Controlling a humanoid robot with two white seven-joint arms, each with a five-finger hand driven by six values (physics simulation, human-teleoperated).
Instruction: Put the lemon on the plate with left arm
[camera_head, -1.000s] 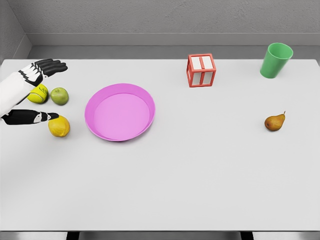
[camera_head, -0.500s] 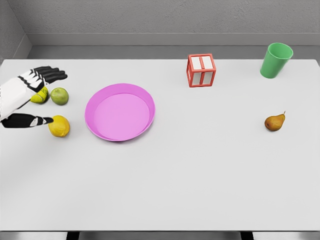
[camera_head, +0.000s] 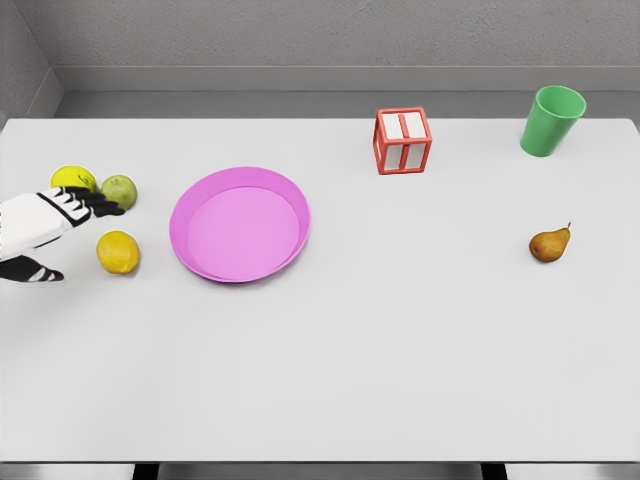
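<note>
Lemon (camera_head: 118, 252) sits on the worktop (camera_head: 400, 330), just left of the pink plate (camera_head: 240, 224), not grasped. Left hand (camera_head: 45, 232) beside it, fingers spread, holding nothing. Grasp, lift and placing on plate all remain.

No text, label or number can be read anywhere.
</note>
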